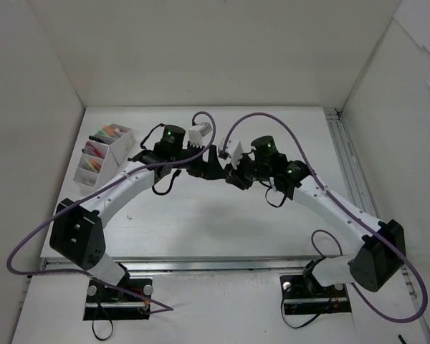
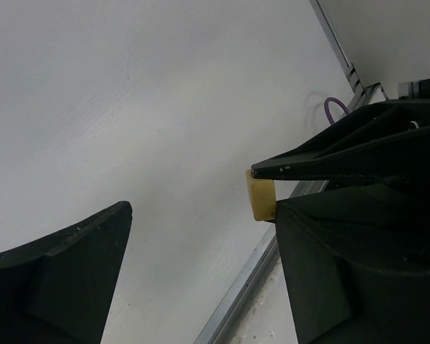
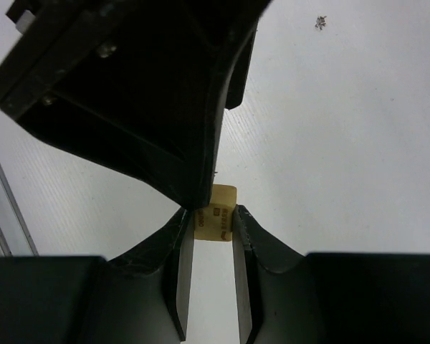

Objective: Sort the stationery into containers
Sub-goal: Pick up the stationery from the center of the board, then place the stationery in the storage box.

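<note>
Your right gripper (image 3: 213,223) fills the bottom of its own wrist view, clamped on the near end of a small tan eraser (image 3: 216,208). The eraser's long axis looks to run straight out along the fingers, with its free end pointing away from that wrist. One of the left gripper's fingers (image 3: 158,115) juts in from the upper left. Its tip is right at the eraser's free corner, touching or just short; you cannot tell which.

From the left wrist, the left gripper (image 2: 201,215) stands wide apart, grasping nothing. The eraser (image 2: 261,197) sits close against the finger on the right of that view, with a broad gap to the other finger. The coming grip likely turns on this: the eraser lies off-centre between the left jaws, and they would have to close across its short side.

From above, the left gripper (image 1: 213,163) and right gripper (image 1: 234,175) meet nose to nose over the middle of the table (image 1: 201,222), hiding the eraser between them. The organiser (image 1: 120,153) stands at the far left, well apart and nearer your left arm, with highlighters (image 1: 109,132) already in it.
</note>
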Controlling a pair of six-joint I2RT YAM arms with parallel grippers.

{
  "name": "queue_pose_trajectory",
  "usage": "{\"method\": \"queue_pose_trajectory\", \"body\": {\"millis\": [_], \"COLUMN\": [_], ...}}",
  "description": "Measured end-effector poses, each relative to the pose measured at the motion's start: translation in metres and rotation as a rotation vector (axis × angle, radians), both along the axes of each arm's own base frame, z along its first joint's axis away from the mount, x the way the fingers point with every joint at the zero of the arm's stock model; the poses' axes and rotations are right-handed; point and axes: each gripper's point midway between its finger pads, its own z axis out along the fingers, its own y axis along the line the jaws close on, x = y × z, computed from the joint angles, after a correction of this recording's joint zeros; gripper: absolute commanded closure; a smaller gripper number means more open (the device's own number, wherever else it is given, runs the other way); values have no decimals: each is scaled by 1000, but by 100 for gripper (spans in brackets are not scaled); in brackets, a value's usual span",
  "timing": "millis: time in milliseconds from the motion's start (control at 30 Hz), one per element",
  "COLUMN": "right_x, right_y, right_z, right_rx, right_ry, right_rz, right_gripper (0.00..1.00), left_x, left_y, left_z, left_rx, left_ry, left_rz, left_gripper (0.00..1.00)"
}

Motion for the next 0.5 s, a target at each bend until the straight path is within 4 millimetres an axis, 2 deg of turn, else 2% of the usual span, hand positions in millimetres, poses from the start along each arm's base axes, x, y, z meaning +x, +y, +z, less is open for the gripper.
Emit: {"method": "queue_pose_trajectory", "body": {"millis": [33, 233, 500], "right_x": [0, 4, 12], "right_y": [1, 1, 2], "right_z": [1, -4, -5], "right_rx": [5, 3, 3], "right_ry": [-1, 6, -5], "right_rz": [1, -3, -31], "right_gripper": [100, 100, 100], "left_x": [2, 5, 9], "left_y": [0, -5, -6], "left_z": [0, -2, -2], "left_rx": [0, -8, -17], "left_ry": [1, 17, 19], "left_rz": [2, -5, -4], "left_gripper": [30, 38, 40]}}
